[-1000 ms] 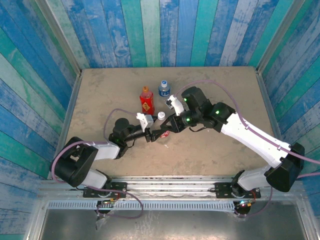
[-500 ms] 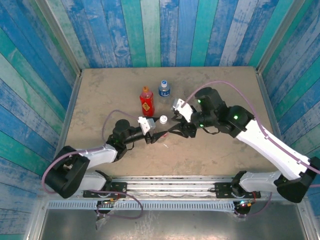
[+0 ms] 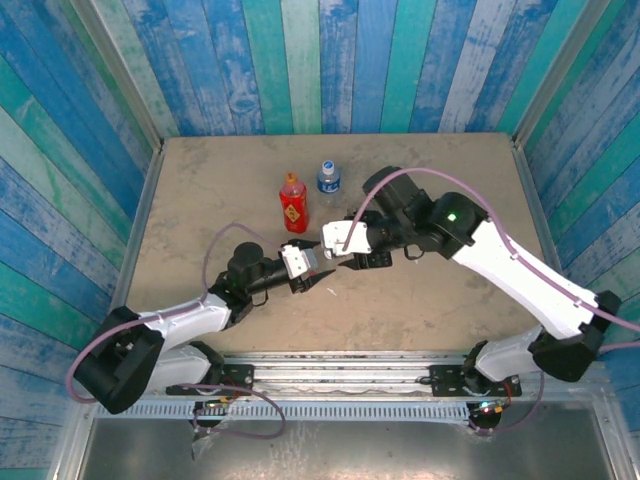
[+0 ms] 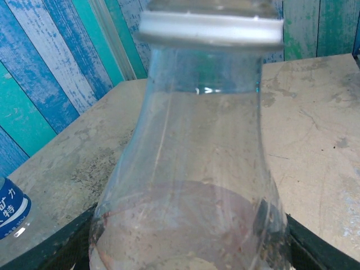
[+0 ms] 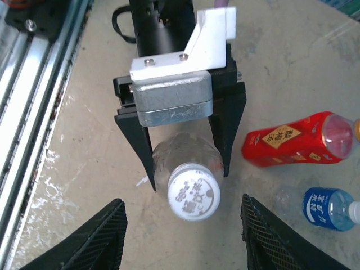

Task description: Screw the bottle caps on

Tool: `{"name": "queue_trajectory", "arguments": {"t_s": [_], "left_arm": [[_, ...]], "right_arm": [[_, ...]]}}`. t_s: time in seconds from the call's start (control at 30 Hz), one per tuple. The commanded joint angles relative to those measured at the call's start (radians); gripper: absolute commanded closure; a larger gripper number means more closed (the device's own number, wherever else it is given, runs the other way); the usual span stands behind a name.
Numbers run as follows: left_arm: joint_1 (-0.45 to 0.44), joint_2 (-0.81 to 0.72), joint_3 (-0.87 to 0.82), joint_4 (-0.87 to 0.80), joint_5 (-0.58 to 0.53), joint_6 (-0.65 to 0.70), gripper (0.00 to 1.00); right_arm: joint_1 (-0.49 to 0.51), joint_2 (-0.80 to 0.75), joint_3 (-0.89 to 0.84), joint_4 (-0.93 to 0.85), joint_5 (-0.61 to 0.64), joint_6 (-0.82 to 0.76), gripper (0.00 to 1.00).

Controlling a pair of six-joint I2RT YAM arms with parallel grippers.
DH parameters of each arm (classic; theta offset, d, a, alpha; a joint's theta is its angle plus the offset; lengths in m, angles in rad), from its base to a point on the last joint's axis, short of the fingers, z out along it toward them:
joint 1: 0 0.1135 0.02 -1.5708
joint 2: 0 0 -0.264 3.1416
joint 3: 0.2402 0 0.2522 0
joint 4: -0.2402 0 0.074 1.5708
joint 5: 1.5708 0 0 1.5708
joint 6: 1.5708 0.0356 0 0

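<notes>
Spotter A: From above, your left gripper (image 3: 312,272) and your right gripper (image 3: 347,255) are very close together near the middle of the table (image 3: 200,180). What is between them I cannot tell from this height.

Spotter B: Behind them you have two bottles standing upright, near each other. One is the red-and-yellow bottle (image 3: 293,208) with the orange cap (image 3: 292,179). The other is the blue-label bottle (image 3: 327,182), a little farther back.

Spotter A: On your left wrist camera the clear bottle (image 4: 191,169) is very close to the lens, and the white cap (image 4: 211,28) sits on its neck. The dark fingers (image 4: 62,250) are at both lower corners, against its body.

Spotter B: Your right wrist camera makes it clear. The left gripper is clamped on the clear bottle, one black finger on each side. The white cap faces the lens (how tightly it is screwed, I cannot tell). Your right gripper's fingers (image 5: 98,236) stand wide apart, one on each side of the cap, not touching it and holding nothing.
</notes>
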Motion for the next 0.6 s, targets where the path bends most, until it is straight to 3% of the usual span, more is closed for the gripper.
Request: {"name": "queue_trajectory", "arguments": {"t_s": [0.0,0.3,0.57], "left_arm": [[-0.005,-0.036,-0.008,-0.011,-0.007,0.019,0.33],[-0.005,-0.036,-0.009,-0.013,-0.003,0.019,0.32],[-0.005,-0.035,-0.008,-0.003,-0.031,0.015,0.32]], "right_arm": [[0.009,0.030,0.030,-0.055,0.030,-0.074,0.44],[0.008,0.096,0.053,-0.054,0.044,-0.068,0.55],[0.008,0.104,0.054,-0.039,0.090,-0.005,0.74]]}}
